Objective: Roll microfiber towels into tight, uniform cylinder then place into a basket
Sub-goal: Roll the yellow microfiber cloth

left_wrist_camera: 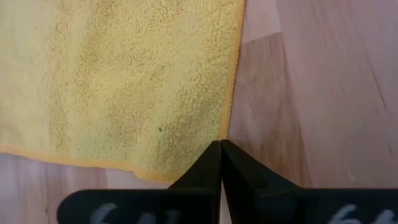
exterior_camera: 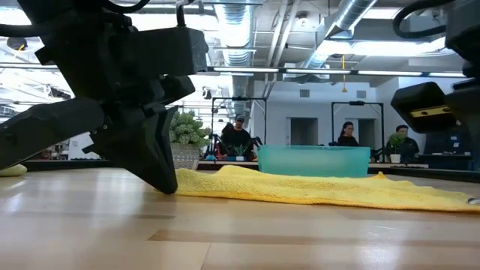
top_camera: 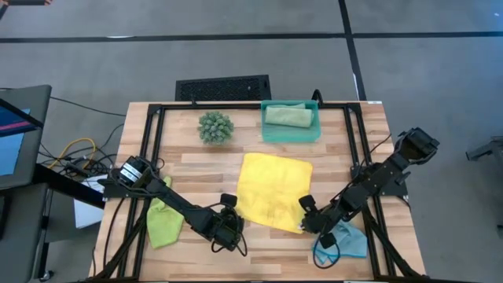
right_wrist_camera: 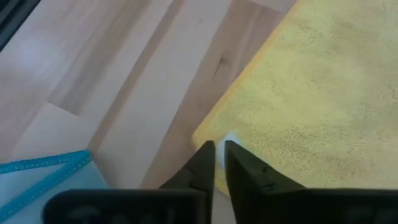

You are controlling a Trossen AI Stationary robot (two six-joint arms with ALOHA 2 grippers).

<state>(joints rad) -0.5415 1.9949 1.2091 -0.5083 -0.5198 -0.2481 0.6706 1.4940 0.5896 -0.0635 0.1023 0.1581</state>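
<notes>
Now the yellow towel (top_camera: pixel 273 191) lies flat mid-worktop for rolling; left gripper (left_wrist_camera: pixel 220 151), fingers together, and right gripper (right_wrist_camera: pixel 219 154), slightly apart, meet its near corners. Basket (top_camera: pixel 290 134) sits far.

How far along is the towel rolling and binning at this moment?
Done: one sage green towel lies rolled in the basket. In hand: the yellow towel lies flat; the left gripper, shut, and the right gripper, nearly shut, sit at its near corners. Left: the lime green towel and light blue towel, both unrolled.
</notes>
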